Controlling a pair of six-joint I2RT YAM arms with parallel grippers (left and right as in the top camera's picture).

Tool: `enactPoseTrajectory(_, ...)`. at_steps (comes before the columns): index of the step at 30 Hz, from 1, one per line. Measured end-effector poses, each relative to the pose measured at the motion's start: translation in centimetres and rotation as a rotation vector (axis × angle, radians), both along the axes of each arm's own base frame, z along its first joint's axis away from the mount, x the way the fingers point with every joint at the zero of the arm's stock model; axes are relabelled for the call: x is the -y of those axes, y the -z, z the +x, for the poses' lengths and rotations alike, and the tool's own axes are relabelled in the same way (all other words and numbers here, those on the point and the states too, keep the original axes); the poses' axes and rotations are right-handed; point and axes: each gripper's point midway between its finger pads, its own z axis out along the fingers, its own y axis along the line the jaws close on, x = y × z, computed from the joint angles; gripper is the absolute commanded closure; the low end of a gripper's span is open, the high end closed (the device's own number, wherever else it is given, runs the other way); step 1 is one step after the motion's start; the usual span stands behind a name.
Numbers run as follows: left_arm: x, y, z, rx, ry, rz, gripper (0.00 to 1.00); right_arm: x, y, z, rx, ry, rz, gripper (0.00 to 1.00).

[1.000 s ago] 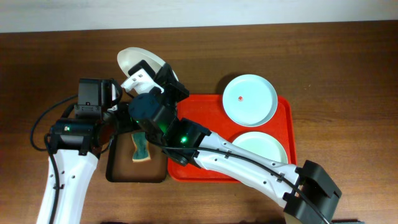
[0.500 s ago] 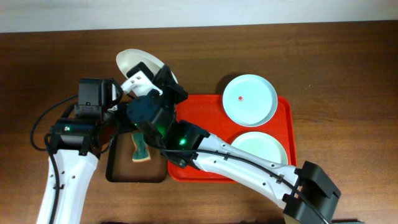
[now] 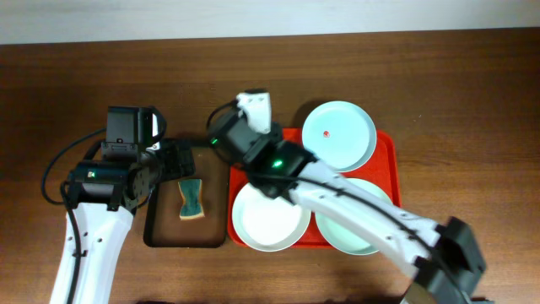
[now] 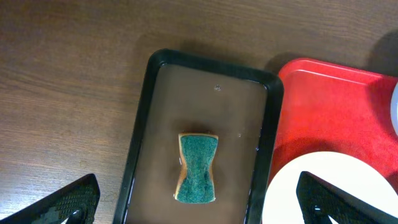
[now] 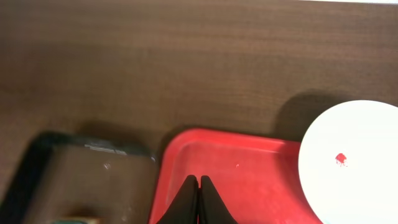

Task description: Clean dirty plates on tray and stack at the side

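The plates all sit on the large flat red plastic tray (image 3: pixel 386 165): white round plate (image 3: pixel 268 221) front-left, pale mint plate (image 3: pixel 337 235) front-right, pale blue plate (image 3: pixel 339 135) back-right. Left of the tray I see my left gripper (image 3: pixel 180 160) spread wide. My right gripper (image 5: pixel 199 182) is pinched together, empty, over the tray's back-left corner.

You have a red tray (image 3: pixel 386 165), a white plate (image 3: pixel 268 221), a pale blue plate (image 3: pixel 346 139) dotted with one small red smear (image 3: pixel 326 133), and a pale mint plate (image 3: pixel 342 238). The small tray (image 3: pixel 152 230) is black, its sponge (image 3: pixel 192 199) green edged in tan. The table (image 3: pixel 472 84) is dark brown woodgrain.
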Motion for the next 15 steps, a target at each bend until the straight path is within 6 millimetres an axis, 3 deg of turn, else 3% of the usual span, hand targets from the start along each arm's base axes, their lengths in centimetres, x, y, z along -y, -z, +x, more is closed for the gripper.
enactPoseTrajectory(1,0.0,0.0,0.0,0.0,0.0,0.0,0.01,1.1,-1.5,0.4,-0.028,-0.012,0.078,0.84)
enactPoseTrajectory(2,0.0,0.0,0.0,0.0,0.0,0.0,0.01,1.8,-1.5,0.2,-0.079,-0.028,0.103,0.73)
enactPoseTrajectory(3,0.0,0.0,0.0,-0.001,0.0,0.0,0.01,3.4,-0.7,-0.1,-0.159,-0.028,0.109,0.63)
enactPoseTrajectory(5,0.0,0.0,0.0,0.0,0.0,0.0,0.01,8.1,2.2,-1.2,-0.376,0.027,0.103,0.56)
enactPoseTrajectory(7,0.0,0.0,0.0,0.001,0.0,0.0,0.01,11.3,3.2,-1.6,-0.474,0.08,0.103,0.54)
enactPoseTrajectory(8,0.0,0.0,0.0,0.001,0.0,0.0,0.01,12.6,4.1,-3.3,-0.556,0.09,0.063,0.54)
enactPoseTrajectory(10,0.0,0.0,0.0,0.002,0.0,0.0,0.01,12.8,5.9,-4.5,-0.614,0.041,0.02,0.55)
enactPoseTrajectory(12,0.0,0.0,0.1,0.003,0.0,0.0,0.01,13.3,9.3,-5.9,-0.686,0.026,-0.027,0.6)
enactPoseTrajectory(13,0.0,0.0,0.0,0.002,0.0,0.0,0.01,13.7,12.1,-6.8,-0.729,0.024,-0.046,0.6)
enactPoseTrajectory(15,0.0,0.0,0.0,0.002,0.0,0.0,0.01,13.6,14.7,-7.7,-0.753,0.008,-0.032,0.62)
